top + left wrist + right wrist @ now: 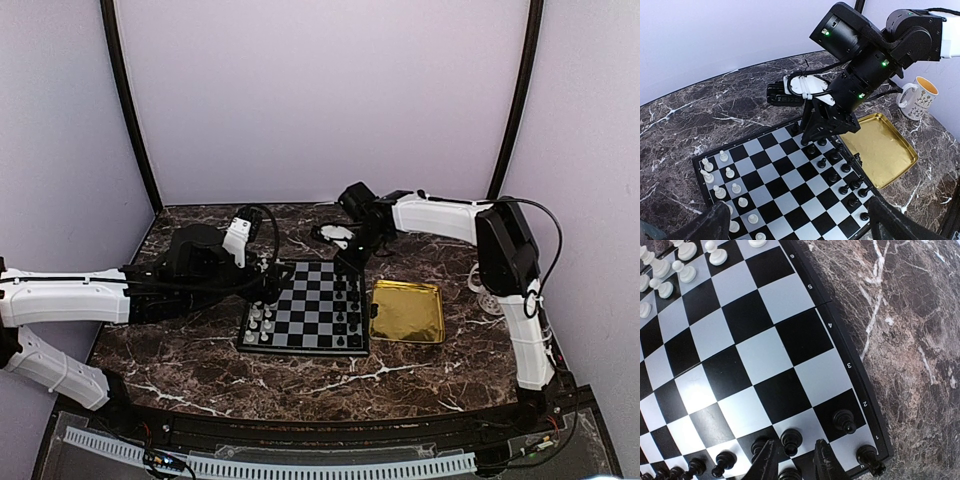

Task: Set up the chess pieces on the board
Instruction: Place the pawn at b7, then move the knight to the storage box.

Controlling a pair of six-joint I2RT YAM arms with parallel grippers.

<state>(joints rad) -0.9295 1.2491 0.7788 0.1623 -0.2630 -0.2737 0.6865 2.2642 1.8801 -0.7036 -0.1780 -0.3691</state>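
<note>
Marble table [200,352], pale walls [320,90], left hand [800,222] gaping empty, right hand [796,445] barely parted astride a black chess piece [790,473].

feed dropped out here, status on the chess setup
Left pincer wide open at small black-and-grey chequered chessboard. Right pincer low among tiny black chess figures, jaws slightly apart, grip unclear. Shiny gold tray beside board, nothing blocking.

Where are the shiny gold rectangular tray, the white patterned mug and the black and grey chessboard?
Shiny gold rectangular tray [882,150]: left wrist view, bare floor.
White patterned mug [921,101]: left wrist view, side wall.
Black and grey chessboard [785,182]: left wrist view, bare middle square.
</note>
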